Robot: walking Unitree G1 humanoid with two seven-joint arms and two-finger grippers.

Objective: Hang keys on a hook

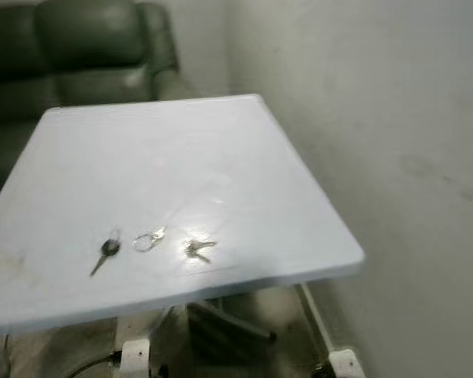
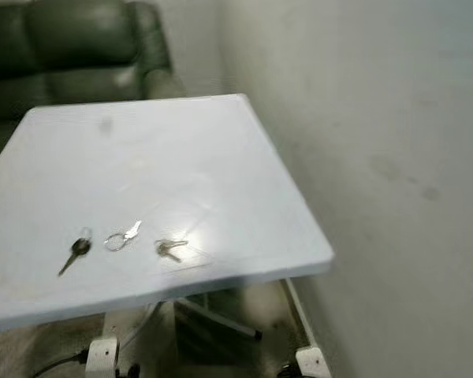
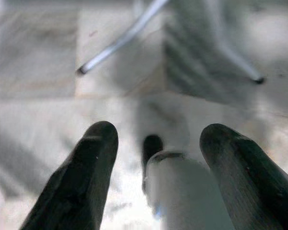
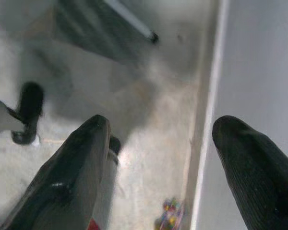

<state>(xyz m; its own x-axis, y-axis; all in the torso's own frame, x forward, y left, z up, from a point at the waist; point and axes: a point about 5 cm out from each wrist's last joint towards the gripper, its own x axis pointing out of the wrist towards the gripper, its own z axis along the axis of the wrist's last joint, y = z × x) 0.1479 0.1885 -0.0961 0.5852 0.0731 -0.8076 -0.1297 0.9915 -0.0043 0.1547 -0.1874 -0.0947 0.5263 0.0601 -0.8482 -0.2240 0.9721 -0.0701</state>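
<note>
From the head views we see a pale surface (image 1: 221,157) set close beside a white wall (image 1: 394,118), with three small items lying near its front edge — a dark-headed key (image 1: 106,252), a key ring (image 1: 147,240) and a pair of silver keys (image 1: 197,250), each slightly apart. A dark green sofa (image 1: 71,47) stands behind. The wrist views look down at the floor instead: our left gripper (image 3: 156,182) and right gripper (image 4: 163,177) both hang spread wide, holding nothing. The table's legs (image 3: 120,38) are blurred — a small colourful object (image 4: 169,213) by the baseboard is too unclear to name.
</note>
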